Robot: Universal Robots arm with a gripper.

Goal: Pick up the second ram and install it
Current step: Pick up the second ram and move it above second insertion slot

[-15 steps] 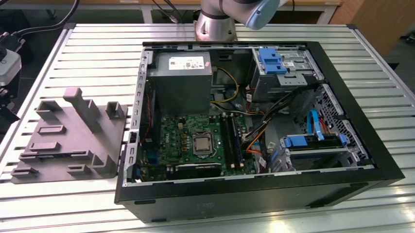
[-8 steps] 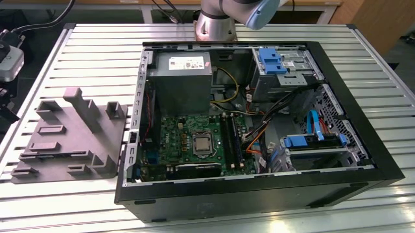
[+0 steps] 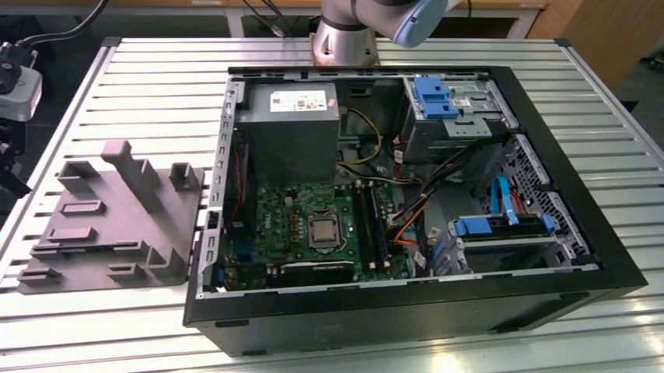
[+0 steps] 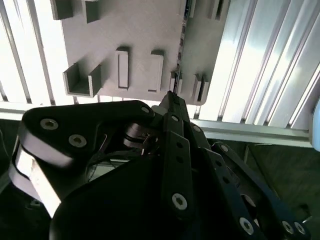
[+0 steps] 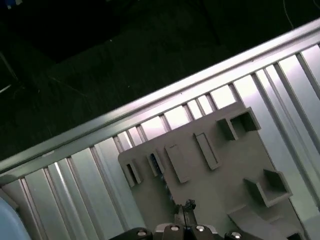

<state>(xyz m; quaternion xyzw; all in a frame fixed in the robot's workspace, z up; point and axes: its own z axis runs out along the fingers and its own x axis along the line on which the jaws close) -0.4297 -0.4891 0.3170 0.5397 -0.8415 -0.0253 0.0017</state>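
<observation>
So the gripper (image 4: 172, 95) is hanging over the gray parts fixture (image 3: 104, 225), which is sitting on the slatted table (image 3: 155, 62) on the exterior view's left of the open PC case (image 3: 415, 311). Its fingers (image 4: 176, 150) are looking pulled in narrow, tips pretty much together, and I'm not seeing anything pinched between them.

The second ram (image 5: 156, 163) is sitting in the fixture, standing on its long edge in the small holders at the end nearest the table's edge. In both wrist views it's reading as a thin strip with a bit of bluish board showing. It's apart from the gripper, not touching.

The bit that matters: in the second wrist view the second ram (image 4: 180, 50) is running straight out ahead of the fingertips, nearly in line with them, near end just past the tip. So I'm reading the stick as lying below and ahead of the gripper, long axis pointing away from it rather than across. With the jaws this narrow, they aren't straddling that thin edge.

Over in the case, the green motherboard (image 3: 291, 225) is lying flat with its black memory slots (image 3: 368, 221) beside the CPU socket (image 3: 323, 231). I can't tell what's seated in which slot. I'd say the pick isn't made yet.
</observation>
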